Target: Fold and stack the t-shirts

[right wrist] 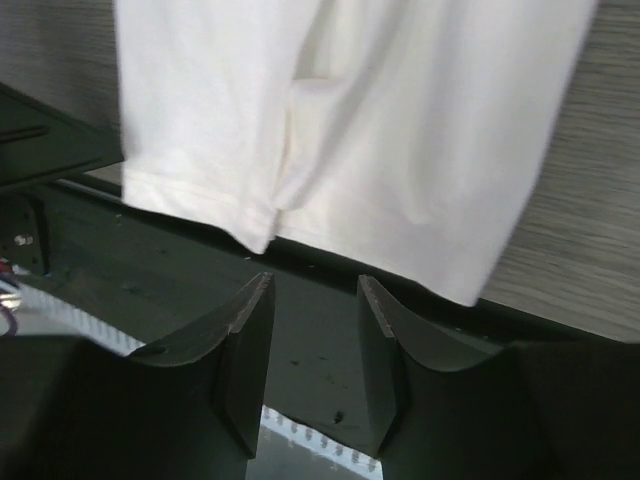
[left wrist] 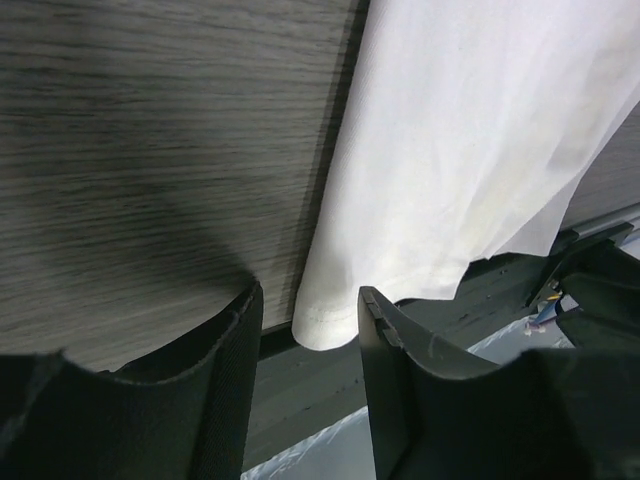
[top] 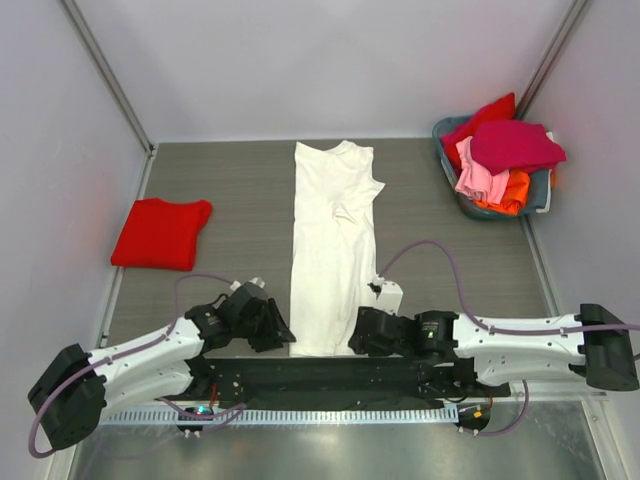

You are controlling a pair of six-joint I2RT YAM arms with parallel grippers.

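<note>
A long white t-shirt (top: 333, 240) lies folded into a narrow strip down the middle of the table, its hem at the near edge. A bright red t-shirt (top: 160, 232) lies folded at the left. My left gripper (top: 274, 334) is open at the hem's left corner. In the left wrist view that corner of the white t-shirt (left wrist: 450, 150) pokes between the tips of the left gripper (left wrist: 310, 296), unclamped. My right gripper (top: 358, 336) is open at the hem's right corner. In the right wrist view the right gripper (right wrist: 315, 285) stands just short of the white t-shirt's hem (right wrist: 350, 120), holding nothing.
A grey-blue basket (top: 478, 212) at the back right holds red, magenta (top: 512, 146), pink and orange t-shirts. A black mounting bar (top: 320, 375) runs along the near edge under the hem. Walls close in on the left, right and back.
</note>
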